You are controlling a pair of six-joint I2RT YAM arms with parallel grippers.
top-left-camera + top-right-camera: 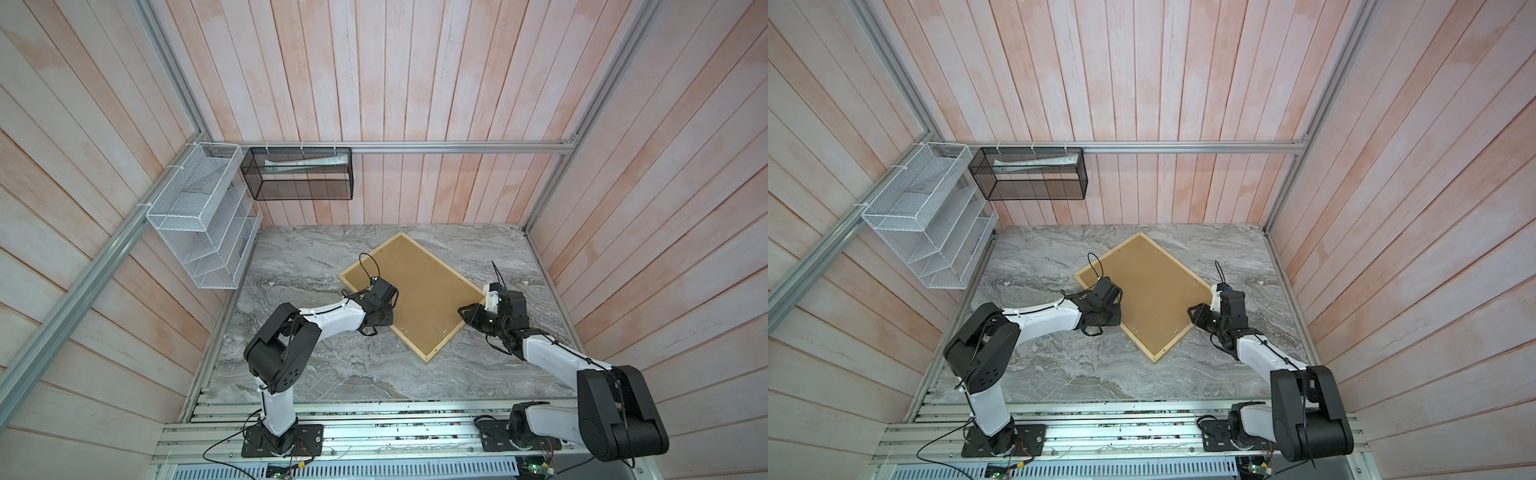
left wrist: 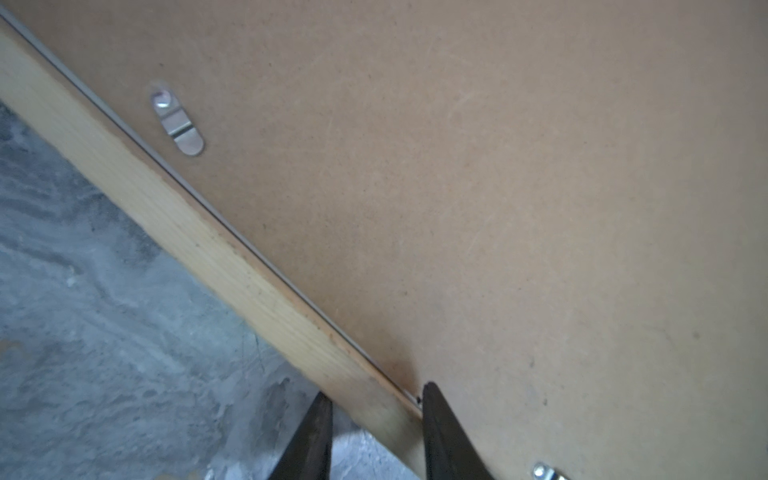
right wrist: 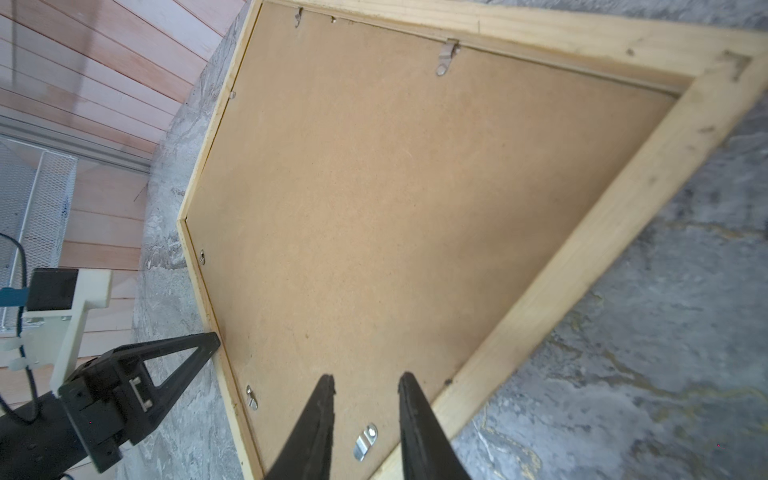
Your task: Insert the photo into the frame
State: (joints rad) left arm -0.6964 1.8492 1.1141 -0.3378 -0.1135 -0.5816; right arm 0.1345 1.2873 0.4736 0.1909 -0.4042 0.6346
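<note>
**Item:** the frame [image 3: 573,266], pale wood, face down and skewed on the worktop [image 1: 332,365]. It lies right of centre, with one corner close to the far edge. The brown backing panel [image 1: 419,286] sits inside it.

**Photo:** not visible in any view; whether it lies under the panel cannot be told.

**Hazards:**
- The left gripper [image 2: 376,390] straddles a thin rail. A skewed pinch could push the frame across the smooth worktop.
- The inner finger sits at the panel seam and could pry the panel up.
- Lifting by one rail could let the panel and pane slip out.

**Jaws, left:** parted astride the rail nearest the worktop's left edge. A sliver of worktop shows beside the outer finger, so they are not clenched on the wood.

**Jaws, right:** the right gripper [image 3: 366,375] is released and empty above the panel by the frame's near-right rail, over a metal clip [image 3: 365,442].
</note>
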